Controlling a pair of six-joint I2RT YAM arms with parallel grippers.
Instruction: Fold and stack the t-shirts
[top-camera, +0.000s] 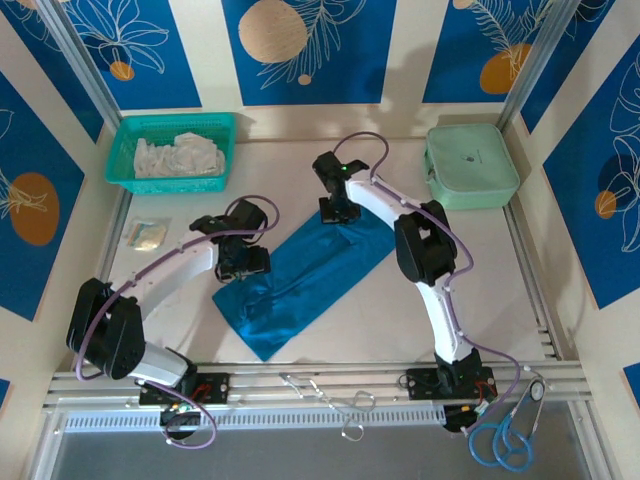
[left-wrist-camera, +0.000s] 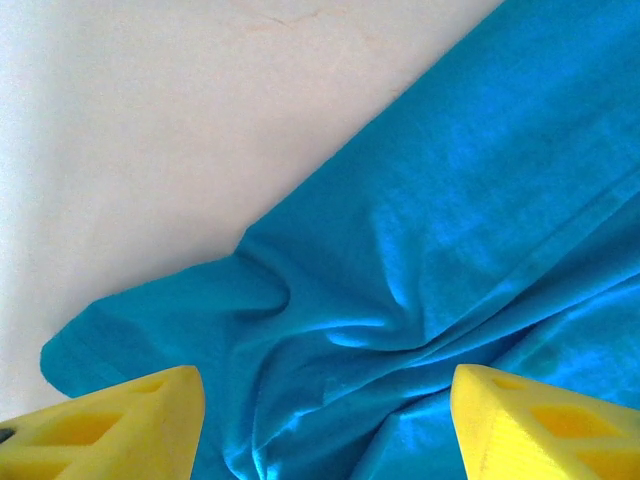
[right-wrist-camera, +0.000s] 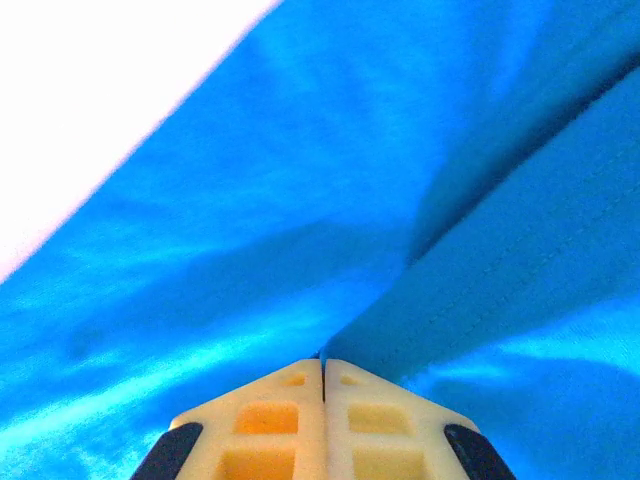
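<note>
One teal-blue t-shirt (top-camera: 300, 285) lies on the table as a long folded strip, running diagonally from near left to far right. My left gripper (top-camera: 243, 268) hovers over its near-left end, wrinkled in the left wrist view (left-wrist-camera: 450, 250). That gripper (left-wrist-camera: 325, 430) is open, its yellow fingers (left-wrist-camera: 120, 430) wide apart with fabric below and nothing between them. My right gripper (top-camera: 340, 215) is at the strip's far end. In the right wrist view it (right-wrist-camera: 322, 362) is shut, with a fold edge of the t-shirt (right-wrist-camera: 300, 200) pinched at its tips.
A teal basket (top-camera: 225, 130) holding white cloths stands at the back left. At the back right sits a mint-green case (top-camera: 470, 165). A small packet (top-camera: 147, 235) lies left of the left arm. Metal clips (top-camera: 330, 395) and a blue looped tool (top-camera: 505, 440) rest on the front rail.
</note>
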